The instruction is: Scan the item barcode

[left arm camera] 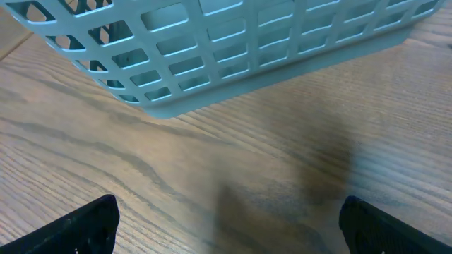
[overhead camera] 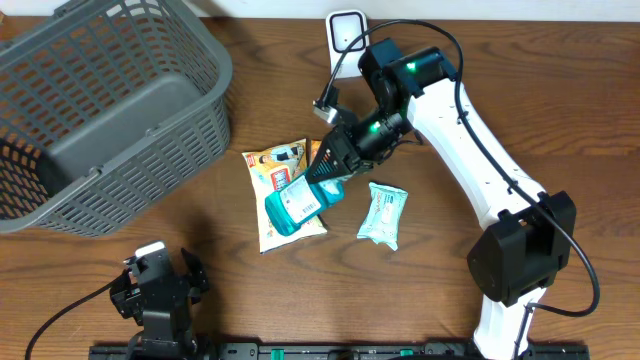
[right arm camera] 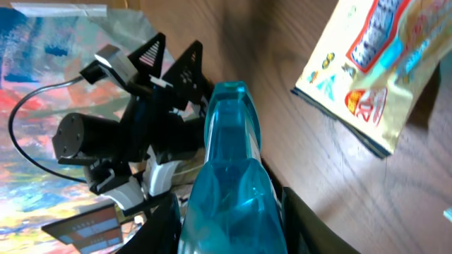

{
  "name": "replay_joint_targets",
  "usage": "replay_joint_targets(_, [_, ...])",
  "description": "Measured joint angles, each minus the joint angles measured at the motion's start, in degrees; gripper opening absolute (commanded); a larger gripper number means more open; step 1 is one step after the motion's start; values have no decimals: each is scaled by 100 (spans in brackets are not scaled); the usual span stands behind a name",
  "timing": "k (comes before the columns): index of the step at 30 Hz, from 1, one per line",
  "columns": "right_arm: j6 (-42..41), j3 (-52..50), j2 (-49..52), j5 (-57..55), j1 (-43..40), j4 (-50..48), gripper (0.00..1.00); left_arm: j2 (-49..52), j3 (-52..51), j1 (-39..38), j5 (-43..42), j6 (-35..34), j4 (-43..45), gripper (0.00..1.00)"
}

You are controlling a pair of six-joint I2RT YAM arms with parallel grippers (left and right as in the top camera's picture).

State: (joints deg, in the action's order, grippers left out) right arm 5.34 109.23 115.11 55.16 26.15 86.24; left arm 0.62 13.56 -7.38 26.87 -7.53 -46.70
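Bottle (overhead camera: 295, 207) dead centre of the overhead, teal, held above the snack bag (overhead camera: 268, 172). The right gripper (overhead camera: 322, 183) has it! In the right wrist view its fingers (right arm camera: 161, 220) sit tight on either side of the body, clamped on the bottle. It has lifted clear of the bag.

So the grab looks done; the scan does not. The white box at the top centre, which I take for the scanner (overhead camera: 346, 28), is well apart from the bottle, up past the arm's own elbow. There is a pale label on the bottle, but no barcode I can make out. What is left, by my reading: carry the bottle up-frame and turn the code to the scanner.

Just right of the bottle lies the wipes pack (overhead camera: 382, 213), untouched. The basket (overhead camera: 195, 140) fills the upper left. Bottom left, the left gripper (left arm camera: 233, 233) hangs with jaws wide apart over bare table (left arm camera: 212, 169), holding nothing.
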Motion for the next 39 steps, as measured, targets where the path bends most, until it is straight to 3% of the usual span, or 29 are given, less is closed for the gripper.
replay_joint_targets(24, [275, 0, 0, -350, 11, 17, 1, 0, 0, 0, 0, 0, 0, 100])
replay_joint_targets(27, [-94, 7, 0, -1038, 11, -173, 1, 0, 0, 0, 0, 0, 0, 100])
replay_joint_targets(33, [-1740, 22, 0, -4098, 4, -525, 1, 0, 0, 0, 0, 0, 0, 100])
replay_joint_targets(39, [-2450, 37, 0, -5709, 2, -1473, 1, 0, 0, -2, 0, 0, 0, 100])
